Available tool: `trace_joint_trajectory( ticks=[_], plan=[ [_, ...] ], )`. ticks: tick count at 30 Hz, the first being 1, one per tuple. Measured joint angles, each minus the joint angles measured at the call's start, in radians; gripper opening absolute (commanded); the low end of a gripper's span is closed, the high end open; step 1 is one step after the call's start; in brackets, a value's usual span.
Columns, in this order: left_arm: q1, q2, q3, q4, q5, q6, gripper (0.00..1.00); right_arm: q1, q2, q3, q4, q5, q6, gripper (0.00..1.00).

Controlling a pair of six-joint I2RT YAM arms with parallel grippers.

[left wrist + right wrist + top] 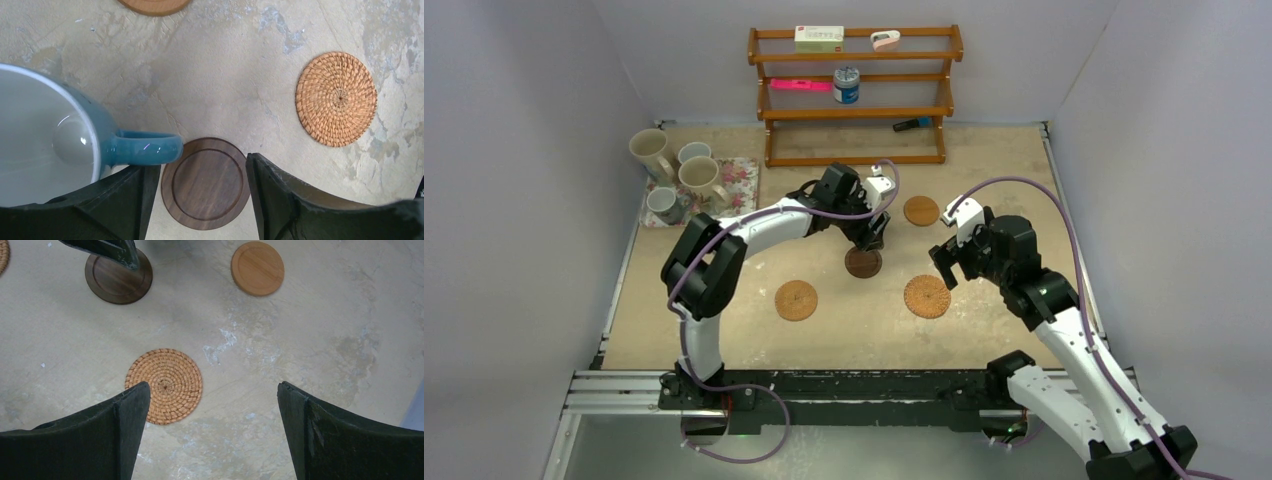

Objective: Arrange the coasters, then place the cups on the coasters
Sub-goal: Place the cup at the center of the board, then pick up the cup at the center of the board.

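Observation:
A light blue cup [47,145] fills the left of the left wrist view, its handle [145,147] lying across the tip of my left finger. My left gripper [202,167] [871,238] is open, hanging low over the dark brown wood coaster [205,190] [862,263], which shows bare between the jaws. The arm hides this cup from above. Two woven coasters [796,300] [927,296] and a smooth tan coaster [921,210] lie around it. My right gripper [944,262] [214,385] is wide open and empty beside a woven coaster [164,386]. Several cups [702,178] stand at the back left.
The cups at the back left sit on and around a floral tray [742,178]. A wooden rack [854,112] against the back wall holds a tin can [846,85] and small items. White walls close in the table on the left, back and right.

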Motion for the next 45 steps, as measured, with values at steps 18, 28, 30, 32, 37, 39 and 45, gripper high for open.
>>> trace_joint_trajectory(
  ticks=[18,28,30,32,37,39,45],
  plan=[
    [0.003,-0.248,-0.161,-0.001,-0.007,0.079,1.0,0.0,0.113,0.003,0.014,0.012,0.0,0.99],
    [0.211,-0.557,-0.309,0.085,-0.055,0.077,1.0,0.005,0.315,0.138,0.049,-0.015,0.007,0.99],
    [0.28,-0.619,-0.362,0.109,-0.069,0.077,1.0,0.01,0.349,0.17,0.075,-0.03,0.013,0.99],
    [0.342,-0.685,-0.428,0.129,-0.079,0.076,1.0,0.021,0.386,0.2,0.11,-0.037,0.021,0.99],
    [0.504,-0.819,-0.58,0.159,-0.1,0.077,1.0,0.061,0.492,0.257,0.199,-0.053,0.034,0.99],
    [0.562,-0.844,-0.624,0.169,-0.11,0.077,1.0,0.078,0.549,0.29,0.231,-0.053,0.035,0.99],
    [0.645,-0.904,-0.718,0.169,-0.118,0.082,1.0,0.114,0.695,0.344,0.344,-0.044,0.048,0.99]
  ],
)
